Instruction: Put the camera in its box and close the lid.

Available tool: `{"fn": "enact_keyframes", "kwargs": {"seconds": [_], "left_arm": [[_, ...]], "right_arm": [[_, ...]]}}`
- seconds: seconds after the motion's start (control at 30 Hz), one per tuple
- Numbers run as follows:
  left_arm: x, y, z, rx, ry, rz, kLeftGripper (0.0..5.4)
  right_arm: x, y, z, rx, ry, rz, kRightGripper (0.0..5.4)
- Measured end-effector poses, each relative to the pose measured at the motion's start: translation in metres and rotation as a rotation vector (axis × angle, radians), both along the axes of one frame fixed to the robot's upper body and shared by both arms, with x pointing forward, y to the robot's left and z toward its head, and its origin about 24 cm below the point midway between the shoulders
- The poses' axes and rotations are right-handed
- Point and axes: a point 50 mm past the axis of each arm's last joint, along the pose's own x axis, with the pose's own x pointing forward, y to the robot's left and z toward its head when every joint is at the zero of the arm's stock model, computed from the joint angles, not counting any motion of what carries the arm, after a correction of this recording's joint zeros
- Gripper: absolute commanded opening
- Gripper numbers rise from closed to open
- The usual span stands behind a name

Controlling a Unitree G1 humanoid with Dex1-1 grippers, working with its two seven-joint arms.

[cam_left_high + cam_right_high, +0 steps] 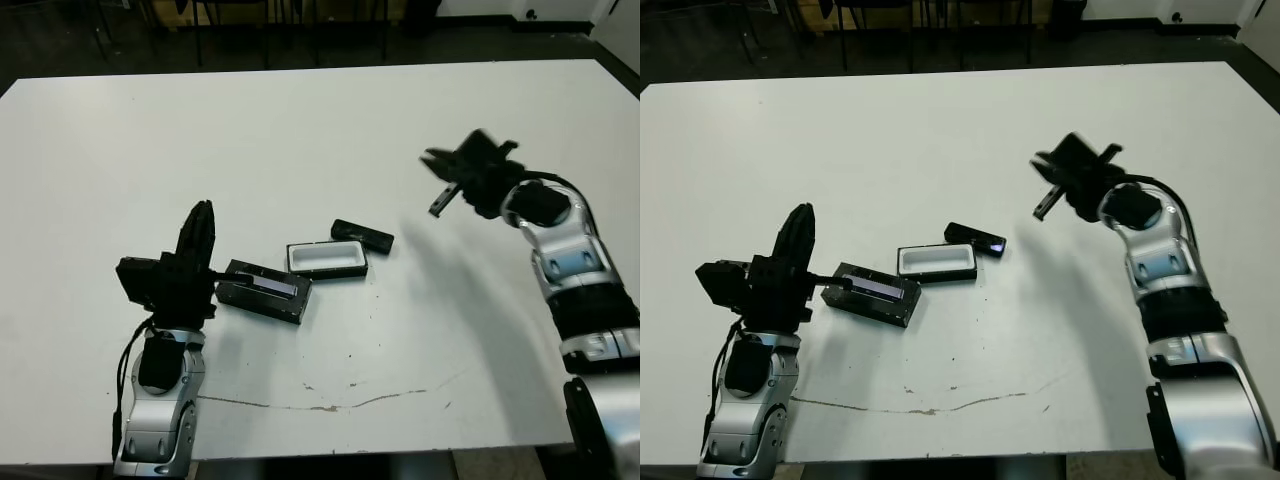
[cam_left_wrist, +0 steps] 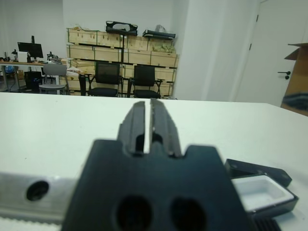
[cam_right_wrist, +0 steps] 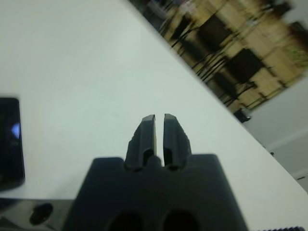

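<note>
The camera [image 1: 362, 236] lay flat on the white table [image 1: 300, 130], just to the right of and slightly beyond the box [image 1: 327, 259], its near end close against the box's far right corner. The box sat open near the middle of the table, white lining up and nothing inside. The lid [image 1: 264, 290] rested strip-side up to the near left of the box, angled, its right end close to the box's left end.

The left gripper [image 1: 203, 222] stood at the near left, just beside the lid's left end, fingers pointing away across the table; its jaws were clenched together with only a thin slit between them and held nothing. The right gripper [image 1: 447, 178] hung above the table to the right of the camera and well apart from it, blurred in the head views; its jaws were likewise pressed nearly together, grasping nothing.

A thin crack line [image 1: 330, 403] ran across the table's near edge area.
</note>
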Motion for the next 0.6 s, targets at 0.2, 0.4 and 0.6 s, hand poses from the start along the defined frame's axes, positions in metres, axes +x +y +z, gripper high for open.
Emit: {"fn": "enact_keyframes", "kwargs": {"seconds": [0.2,0.4,0.6], "left_arm": [[0.0,0.0,0.0,0.0,-0.001,0.0,0.0],[0.0,0.0,0.0,0.001,-0.001,-0.001,0.0],[0.0,0.0,0.001,0.002,0.002,-0.002,0.0]], "right_arm": [[-0.014,-0.004,0.014,0.108,0.167,0.219,0.9],[-0.022,-0.01,0.009,0.081,0.312,0.359,1.93],[-0.021,-0.01,-0.002,0.046,0.43,0.44,2.96]]}}
